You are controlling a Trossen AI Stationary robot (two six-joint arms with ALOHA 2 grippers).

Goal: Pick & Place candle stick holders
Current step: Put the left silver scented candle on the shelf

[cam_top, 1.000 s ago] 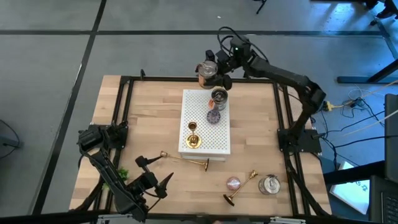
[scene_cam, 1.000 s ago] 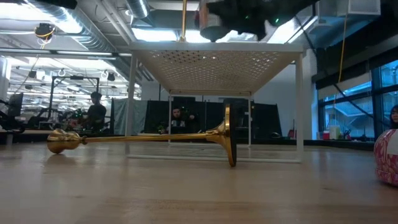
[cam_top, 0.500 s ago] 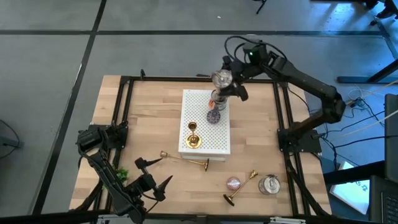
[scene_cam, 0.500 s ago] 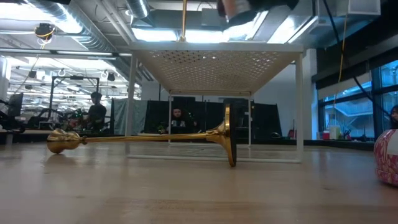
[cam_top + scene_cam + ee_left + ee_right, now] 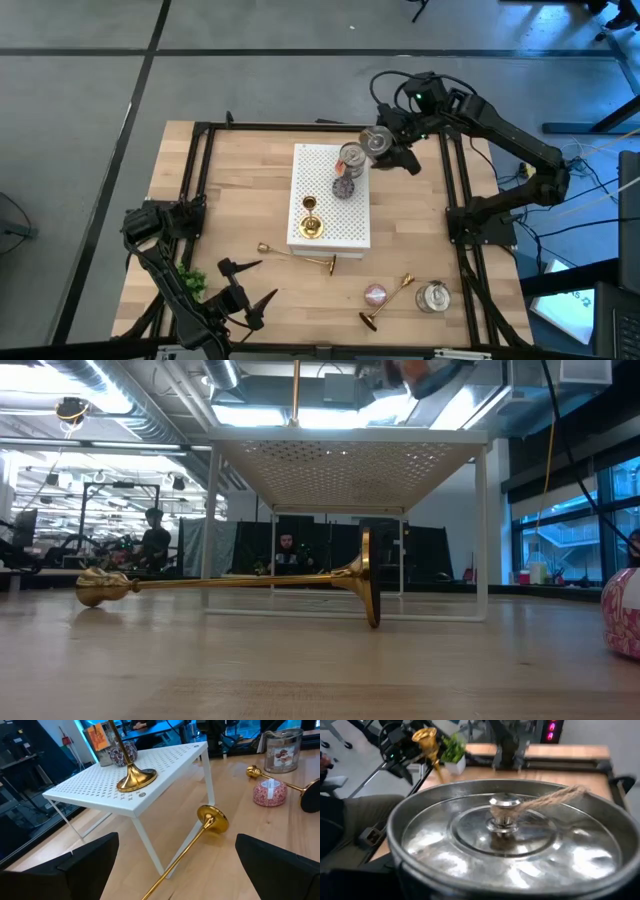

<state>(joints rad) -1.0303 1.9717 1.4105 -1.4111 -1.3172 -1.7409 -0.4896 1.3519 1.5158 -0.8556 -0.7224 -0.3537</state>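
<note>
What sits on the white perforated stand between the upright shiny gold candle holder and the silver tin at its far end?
A small purple patterned round jar lies between the upright gold candle holder and the silver tin on the white stand, seen in the high view.

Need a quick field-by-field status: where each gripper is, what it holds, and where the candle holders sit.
right gripper: above the white perforated shelf's far right corner, carrying a silver lidded tin
left gripper: open, empty, near table's front-left
upright candle stick holder: standing on the shelf
fallen candle stick holder: lying on table at the shelf's front edge
second fallen holder: lying front-right, beside a pink round jar
</note>
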